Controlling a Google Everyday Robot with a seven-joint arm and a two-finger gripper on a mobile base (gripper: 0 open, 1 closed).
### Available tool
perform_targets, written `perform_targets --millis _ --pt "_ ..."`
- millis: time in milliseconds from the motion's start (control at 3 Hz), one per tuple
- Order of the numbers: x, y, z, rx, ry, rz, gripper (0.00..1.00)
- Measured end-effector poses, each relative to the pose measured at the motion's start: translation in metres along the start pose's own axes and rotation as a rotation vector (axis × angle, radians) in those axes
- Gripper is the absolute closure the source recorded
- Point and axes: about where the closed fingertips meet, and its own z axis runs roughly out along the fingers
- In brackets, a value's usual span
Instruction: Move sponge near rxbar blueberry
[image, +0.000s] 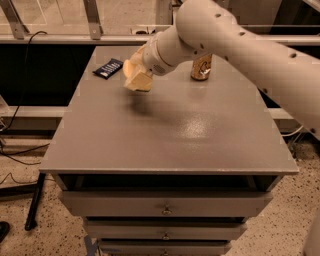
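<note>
One soft block is all I carry — the sponge (139, 81), clamped between my fingers (132, 69) and hanging clear of the desk (165, 135), toward its far left corner. The rxbar blueberry (108, 68) lies flat by that corner, near the sponge but apart from it. The sponge looks light and squashy, so I judge my hold dents it rather than slips. It wants a grip across its thick middle — not by a wavy edge, which would fold. A can (201, 67) stands at the far edge, beyond my arm.
</note>
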Motion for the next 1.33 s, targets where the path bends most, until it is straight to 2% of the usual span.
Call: perform_targets --millis 333,667,1333 --pt "0.006 -0.027 0.038 0.051 -0.001 0.029 1.00" --pt "0.014 -0.049 0.064 0.107 0.001 0.085 0.82" --pt "0.013 -0.066 0.090 0.142 -0.002 0.155 0.39"
